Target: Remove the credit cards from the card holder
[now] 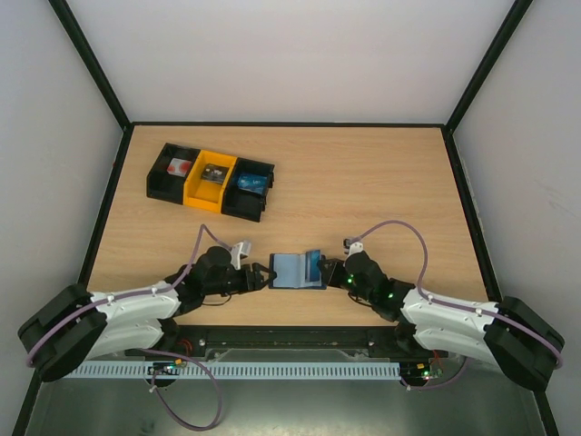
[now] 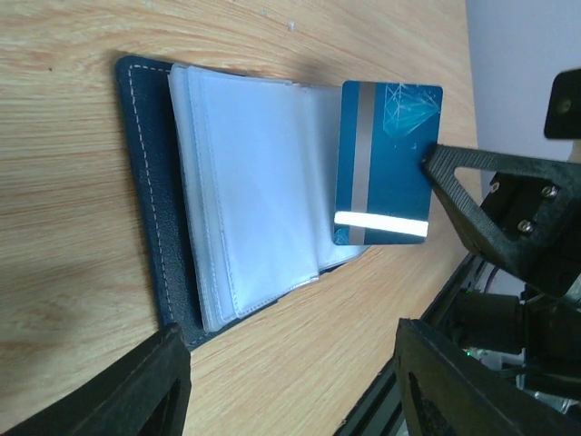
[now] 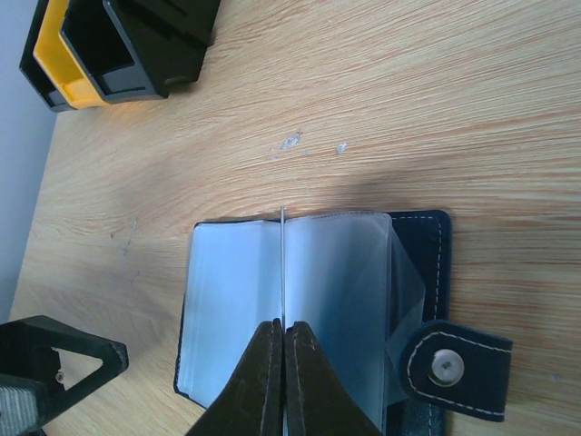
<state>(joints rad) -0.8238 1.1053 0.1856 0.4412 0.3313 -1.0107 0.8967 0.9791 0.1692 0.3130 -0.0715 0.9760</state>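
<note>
The card holder [image 1: 292, 270] lies open on the table between my grippers, its clear sleeves fanned out. It also shows in the left wrist view [image 2: 245, 200] and the right wrist view [image 3: 231, 300], where its snap tab [image 3: 447, 368] shows. My right gripper [image 1: 332, 272] is shut on a blue credit card [image 2: 388, 163] with a silver stripe and holds it on edge above the sleeves. In the right wrist view the card [image 3: 283, 263] shows edge-on as a thin line between the shut jaws of my right gripper [image 3: 284, 331]. My left gripper [image 1: 260, 277] is open and empty at the holder's left edge; in its own view [image 2: 290, 391] the jaws stand wide apart.
A row of black and yellow compartment bins [image 1: 211, 180] stands at the back left, holding small items; its corner shows in the right wrist view [image 3: 91, 45]. Black frame rails border the table. The table's near edge lies in front of the holder.
</note>
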